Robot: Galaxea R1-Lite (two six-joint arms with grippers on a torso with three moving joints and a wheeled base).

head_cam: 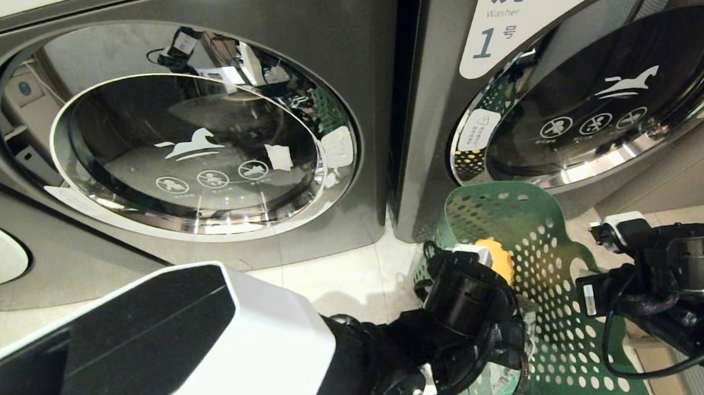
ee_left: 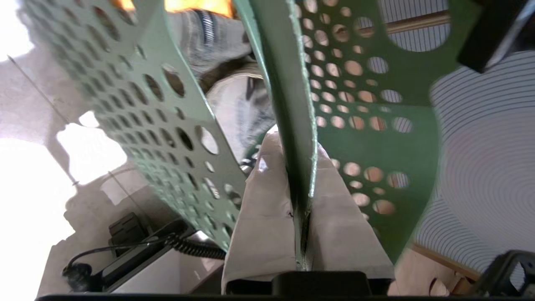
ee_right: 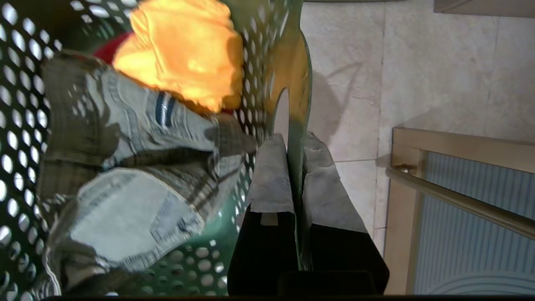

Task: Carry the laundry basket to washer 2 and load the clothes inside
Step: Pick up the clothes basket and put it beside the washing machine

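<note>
Laundry basket (head_cam: pixel 545 251), green and perforated, sits low in front of washer 1 (head_cam: pixel 569 80), between both arms. Left gripper (ee_left: pixel 303 196) is clamped on one basket wall; right gripper (ee_right: pixel 294 184) is clamped on the opposite wall beside a handle cut-out. Clothes (ee_right: pixel 138 138) lie inside: grey jeans, orange cloth, a red edge. A second washer (head_cam: pixel 197 140) stands left, door closed.

Perforated green plastic laundry basket (head_cam: pixel 545 257) — matt; washer door (head_cam: pixel 198 153) glossy glass (mirror-bright chrome rim); jeans (ee_right: pixel 125 167) coarse denim.

Both claws (ee_left: pixel 301 175) (ee_right: pixel 294 167) clamped tight
</note>
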